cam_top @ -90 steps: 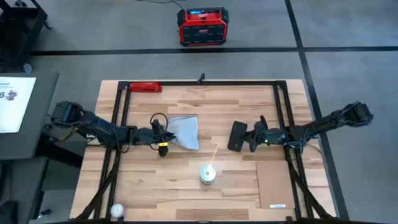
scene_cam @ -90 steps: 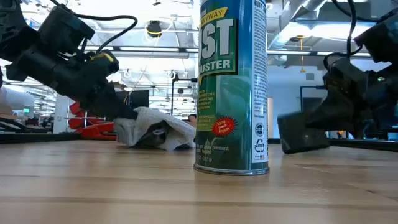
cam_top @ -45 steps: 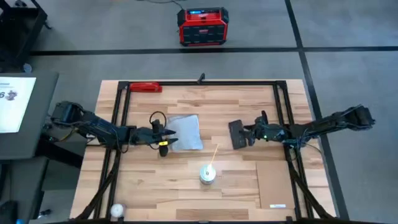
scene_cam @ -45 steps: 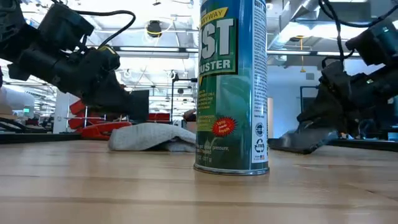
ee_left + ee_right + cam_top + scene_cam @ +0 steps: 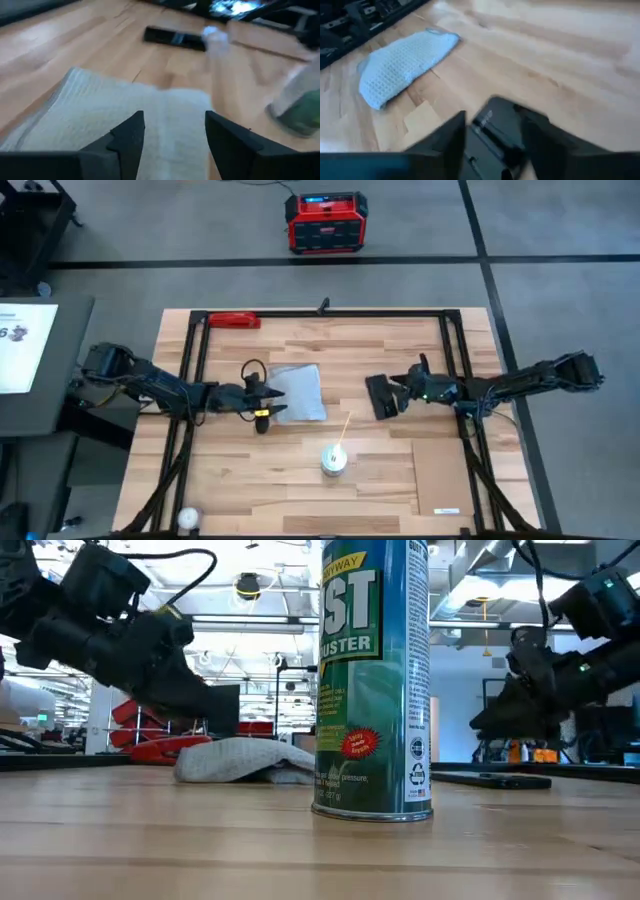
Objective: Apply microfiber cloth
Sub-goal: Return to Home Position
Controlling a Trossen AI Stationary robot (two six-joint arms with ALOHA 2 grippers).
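Observation:
The pale grey-blue microfiber cloth (image 5: pixel 302 392) lies spread flat on the wooden table, left of centre. My left gripper (image 5: pixel 278 404) stands open over the cloth's left edge (image 5: pixel 115 115), a finger to each side; whether it touches the cloth I cannot tell. The black phone (image 5: pixel 381 396) lies flat on the table right of centre (image 5: pixel 490 779). My right gripper (image 5: pixel 398 392) hangs open just above the phone's right end (image 5: pixel 495 130), with its fingers apart on either side and clear of it.
A green dust-remover can (image 5: pixel 333 461) with a thin straw stands between cloth and phone, nearer the front edge (image 5: pixel 373 680). A red tool (image 5: pixel 232 321) lies at the far left. A tan patch (image 5: pixel 450 475) is at the near right. Black frame rails (image 5: pixel 452 350) border the table.
My left gripper held the cloth bunched and raised; it has let go, and the cloth now lies spread flat. My right gripper held the phone tilted on one edge, lowered it flat onto the table, released it and rose slightly.

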